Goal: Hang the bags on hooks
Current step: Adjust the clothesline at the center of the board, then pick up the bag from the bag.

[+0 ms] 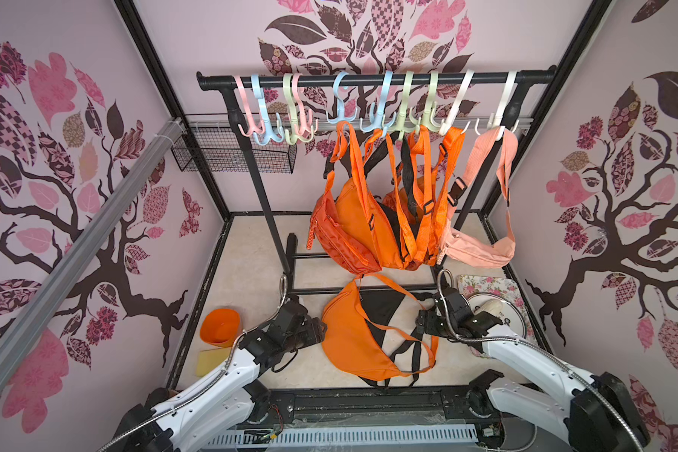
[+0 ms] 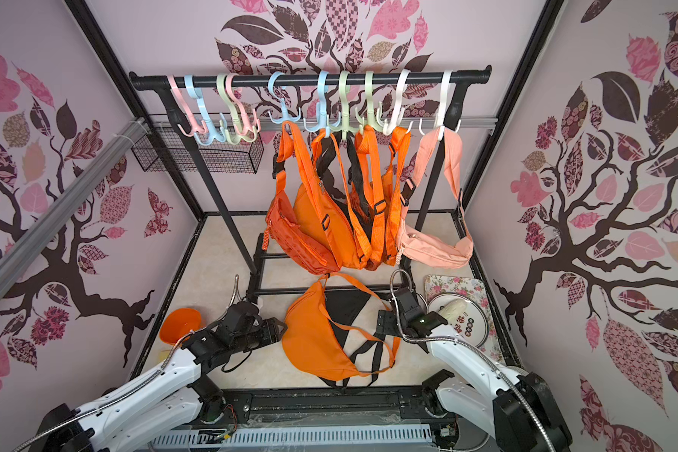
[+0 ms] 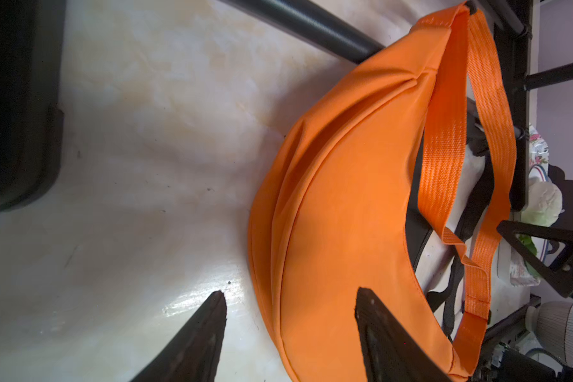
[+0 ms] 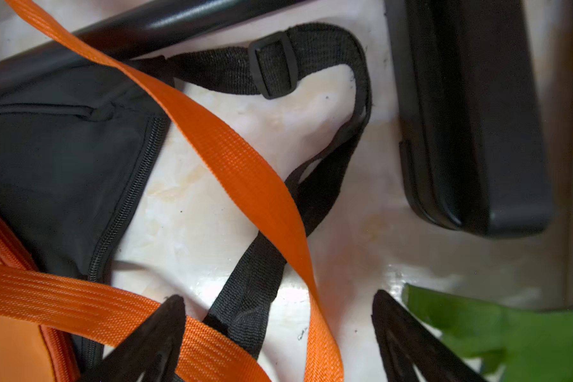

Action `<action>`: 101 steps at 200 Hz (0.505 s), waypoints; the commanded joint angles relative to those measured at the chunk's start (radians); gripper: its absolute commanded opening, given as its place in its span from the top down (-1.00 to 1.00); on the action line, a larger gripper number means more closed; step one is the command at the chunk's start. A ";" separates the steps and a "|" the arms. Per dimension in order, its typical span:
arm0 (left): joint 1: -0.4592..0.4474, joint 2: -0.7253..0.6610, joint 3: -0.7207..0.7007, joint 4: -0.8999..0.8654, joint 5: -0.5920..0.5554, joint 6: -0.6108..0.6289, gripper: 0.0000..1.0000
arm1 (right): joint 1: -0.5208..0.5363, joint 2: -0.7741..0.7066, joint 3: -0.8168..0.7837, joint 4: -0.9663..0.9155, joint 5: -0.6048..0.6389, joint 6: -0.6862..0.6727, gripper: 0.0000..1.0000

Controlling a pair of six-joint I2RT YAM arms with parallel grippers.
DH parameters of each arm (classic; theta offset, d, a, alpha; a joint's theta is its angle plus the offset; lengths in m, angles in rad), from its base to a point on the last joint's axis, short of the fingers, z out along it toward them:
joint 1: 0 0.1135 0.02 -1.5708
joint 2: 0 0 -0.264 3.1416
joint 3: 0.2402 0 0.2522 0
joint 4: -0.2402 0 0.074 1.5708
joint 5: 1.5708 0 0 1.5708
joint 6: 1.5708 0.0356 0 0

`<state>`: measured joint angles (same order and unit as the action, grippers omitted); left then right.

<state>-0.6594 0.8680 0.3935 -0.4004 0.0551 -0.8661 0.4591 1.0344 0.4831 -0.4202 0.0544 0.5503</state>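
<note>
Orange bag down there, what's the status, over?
Left gripper open, empty, at bag's edge. Right gripper open above orange strap. Orange bag lies on table, unhung. Black strap crosses beneath.

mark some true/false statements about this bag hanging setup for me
1. The orange crescent fabric bag lies on the table between the left end effector and the right end effector. True.
2. The pale pink fabric bag hangs from a blue hook. False: it hangs from a white plastic hook.
3. Both end effectors are shut on the orange bag's strap. False: both are open and hold nothing.
4. The orange plastic bowl sits on the left end effector's side. True.
</note>
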 commanded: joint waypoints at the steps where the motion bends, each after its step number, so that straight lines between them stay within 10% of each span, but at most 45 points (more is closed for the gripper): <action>1: -0.008 0.033 -0.059 0.097 0.016 -0.048 -0.30 | 0.008 0.032 0.014 0.019 -0.021 0.002 -0.74; 66: -0.013 0.094 -0.112 0.215 0.042 -0.076 -0.12 | 0.183 0.028 0.014 0.061 -0.062 0.018 -0.10; 101: -0.013 0.116 -0.132 0.260 0.049 -0.091 -0.10 | 0.250 0.036 -0.017 0.022 -0.060 0.040 -0.13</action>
<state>-0.6685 0.9699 0.2947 -0.2100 0.0963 -0.9356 0.6807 1.0649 0.4824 -0.3630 -0.0055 0.5655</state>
